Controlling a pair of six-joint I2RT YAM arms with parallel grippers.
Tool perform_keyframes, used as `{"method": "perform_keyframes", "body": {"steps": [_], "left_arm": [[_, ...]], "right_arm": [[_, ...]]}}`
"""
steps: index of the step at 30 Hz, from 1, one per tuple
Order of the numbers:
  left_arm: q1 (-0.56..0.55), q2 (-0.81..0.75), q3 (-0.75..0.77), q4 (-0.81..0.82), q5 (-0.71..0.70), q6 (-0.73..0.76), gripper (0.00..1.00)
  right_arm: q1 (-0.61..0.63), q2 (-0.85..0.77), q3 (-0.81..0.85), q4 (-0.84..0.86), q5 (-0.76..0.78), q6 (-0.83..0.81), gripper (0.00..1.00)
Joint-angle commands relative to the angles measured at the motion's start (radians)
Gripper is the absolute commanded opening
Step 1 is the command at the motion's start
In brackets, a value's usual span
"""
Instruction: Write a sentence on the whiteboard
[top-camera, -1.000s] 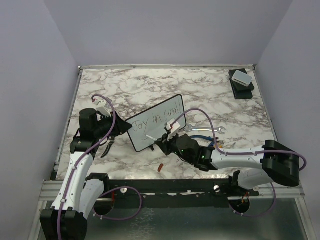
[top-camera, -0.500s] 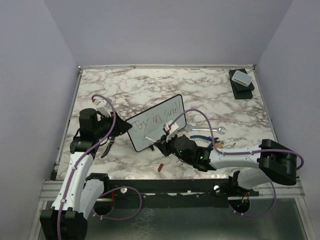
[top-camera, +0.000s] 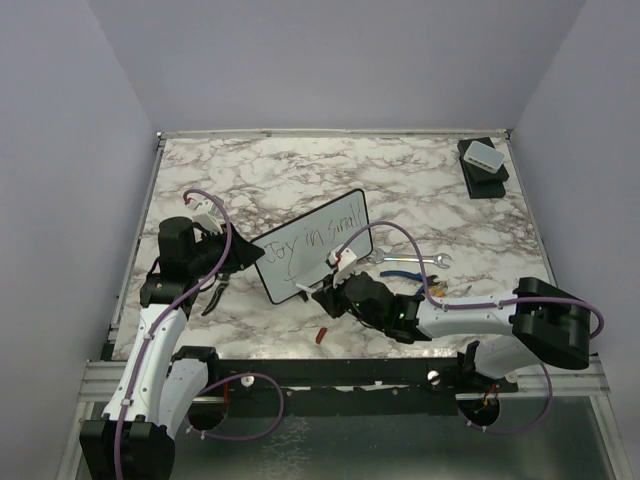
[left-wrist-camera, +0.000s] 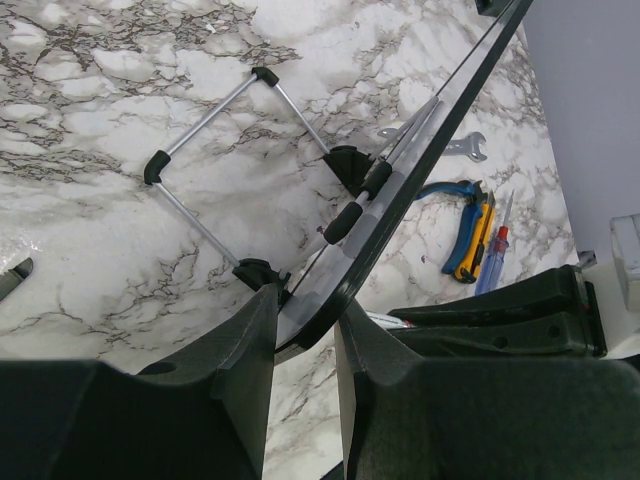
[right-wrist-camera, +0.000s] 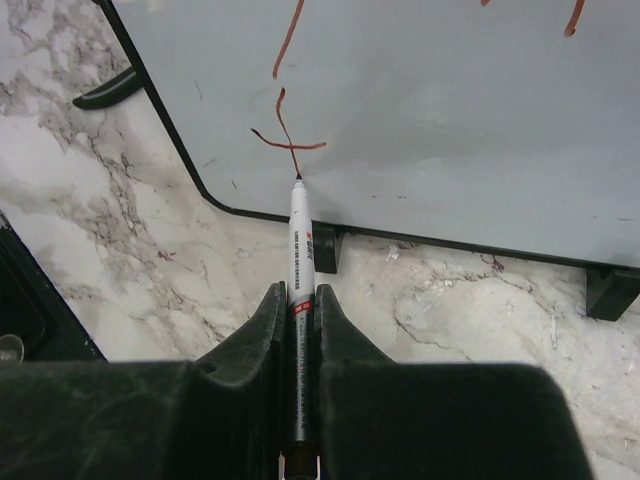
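Whiteboard (top-camera: 313, 247) standing propped on worktop (top-camera: 300, 170), sentence (top-camera: 318, 238) showing on it; left end effector (left-wrist-camera: 305, 305) clamping whiteboard's left edge; right end effector (right-wrist-camera: 298, 300) grasping marker (right-wrist-camera: 300, 230), tip touching whiteboard just above its lower frame.

The whiteboard (top-camera: 300, 255) stands left of the wrench (top-camera: 440, 261).

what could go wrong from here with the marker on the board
The marker tip sits low on the whiteboard, close to its frame; a downward stroke may run off. The left gripper pinches only one edge, and the whiteboard leans on a thin wire stand, so pressure from the right gripper might twist or tip it.
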Motion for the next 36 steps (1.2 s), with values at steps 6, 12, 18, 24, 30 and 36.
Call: {"method": "perform_keyframes", "body": {"steps": [6,12,18,24,30,36], "left_arm": [[-0.008,-0.019,-0.01,-0.01,-0.008,0.002,0.29],[-0.007,-0.019,-0.009,-0.01,-0.009,0.002,0.29],[-0.008,-0.019,-0.01,-0.011,-0.011,0.002,0.29],[-0.009,-0.021,-0.009,-0.011,-0.011,0.002,0.29],[-0.009,-0.023,-0.009,-0.011,-0.011,0.001,0.29],[-0.01,-0.026,-0.01,-0.011,-0.012,0.001,0.29]], "right_arm": [[-0.001,0.042,0.047,-0.109,-0.026,0.052,0.0],[-0.001,0.046,0.066,-0.146,0.031,0.078,0.01],[-0.001,-0.001,0.041,-0.129,0.113,0.082,0.01],[-0.001,-0.054,0.036,-0.117,0.086,0.042,0.01],[-0.001,-0.14,0.027,-0.103,0.074,0.005,0.01],[-0.001,-0.124,0.065,-0.087,0.142,-0.051,0.0]]}}
